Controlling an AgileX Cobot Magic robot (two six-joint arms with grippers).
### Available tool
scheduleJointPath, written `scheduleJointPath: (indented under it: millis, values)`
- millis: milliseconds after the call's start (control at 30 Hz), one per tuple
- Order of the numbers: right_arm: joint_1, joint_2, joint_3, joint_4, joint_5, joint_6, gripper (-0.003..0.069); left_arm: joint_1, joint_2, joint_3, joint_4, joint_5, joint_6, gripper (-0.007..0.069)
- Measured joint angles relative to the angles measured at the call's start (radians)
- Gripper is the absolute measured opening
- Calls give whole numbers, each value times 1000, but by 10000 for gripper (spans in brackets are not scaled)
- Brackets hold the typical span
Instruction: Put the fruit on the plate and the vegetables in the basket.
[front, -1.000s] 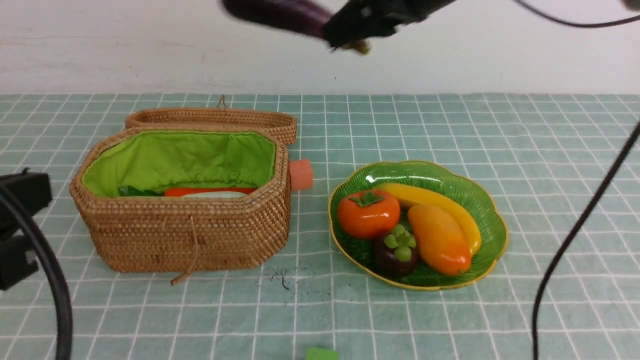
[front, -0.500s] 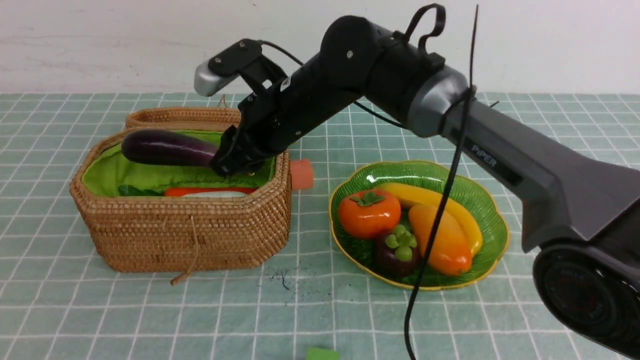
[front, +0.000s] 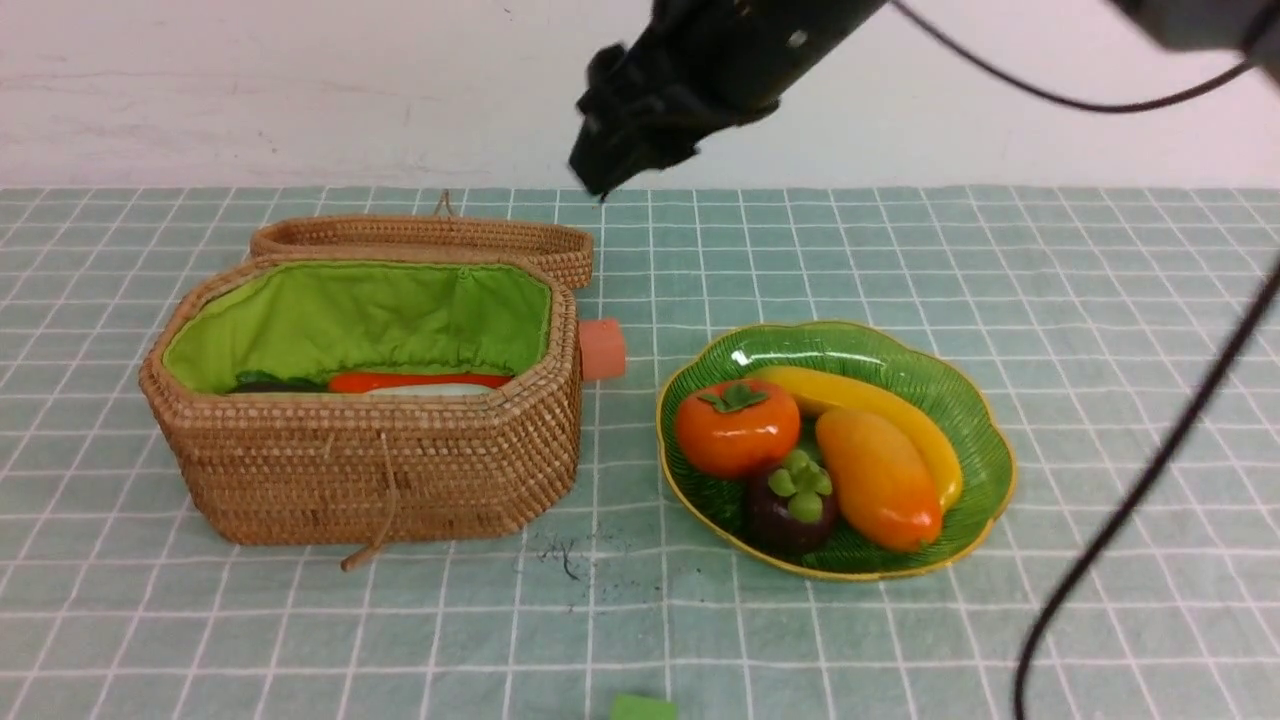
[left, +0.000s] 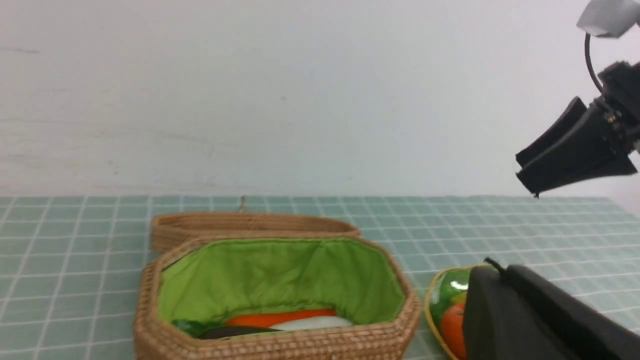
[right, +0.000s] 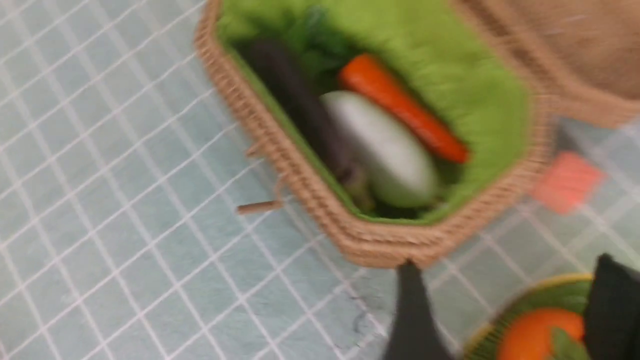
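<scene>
A: Three veg in basket (front: 380, 470): eggplant (right: 300, 110), radish (right: 385, 150), carrot (right: 400, 107). Fruit?
B: All four on plate (front: 985, 440). Right claw (front: 625, 150) up high, fingers apart, empty. Left claw (left: 540, 320) pressed together, also up high.

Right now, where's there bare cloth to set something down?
Free: the wide strip in front of the basket and plate, and the far right behind the plate. Crowded: the narrow gap between basket and plate, where a pink block sits.
</scene>
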Motion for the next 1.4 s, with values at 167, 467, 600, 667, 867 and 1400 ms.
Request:
scheduleJointPath:
  millis: [167, 467, 600, 667, 867, 1400]
  values:
    - [1, -329, 314, -125, 4, 83, 66, 0, -200, 190, -55, -83, 1, -13]
    - [1, -838, 954, -207, 6, 324, -14, 0, -336, 351, -57, -134, 1, -13]
    - [1, -1006, 1160, -215, -69, 400, -9, 0, -336, 357, -57, -115, 1, -13]
    - [1, -1067, 1235, -217, -114, 415, -8, 0, -336, 357, -57, -104, 1, -13]
    - [1, -1185, 1415, -268, -233, 428, -3, 0, -336, 357, -57, -58, 1, -11]
    - [-15, -1217, 1505, -463, -296, 433, 0, 0, -336, 357, -59, -18, 1, 0]
